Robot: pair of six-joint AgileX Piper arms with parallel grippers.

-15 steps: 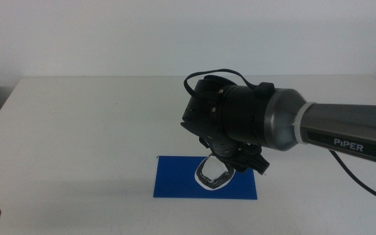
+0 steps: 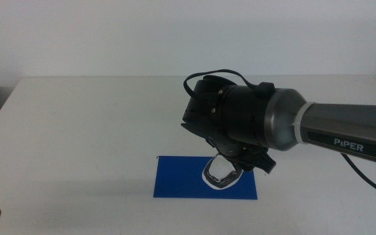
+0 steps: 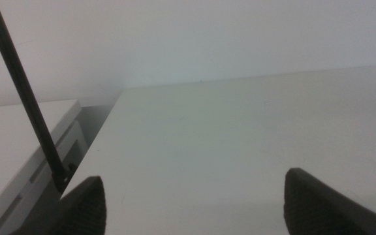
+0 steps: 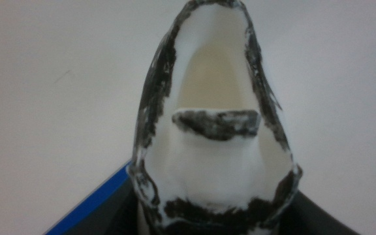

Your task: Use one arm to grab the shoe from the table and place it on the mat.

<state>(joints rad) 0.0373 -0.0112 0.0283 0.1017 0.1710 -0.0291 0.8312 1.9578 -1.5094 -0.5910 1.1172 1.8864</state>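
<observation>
While clamped in the right hand [image 2: 240,163], shoe [image 2: 219,175] overlaps mat [image 2: 175,179].

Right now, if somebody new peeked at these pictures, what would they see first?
First the arm, big, dark and bulky, reaching in from the right over the white table. Under its wrist the right gripper holds the little black-and-white shoe over the deep-blue mat; whether the shoe touches the mat is unclear. The left gripper waits at the table's near left edge, fingers wide apart.
</observation>
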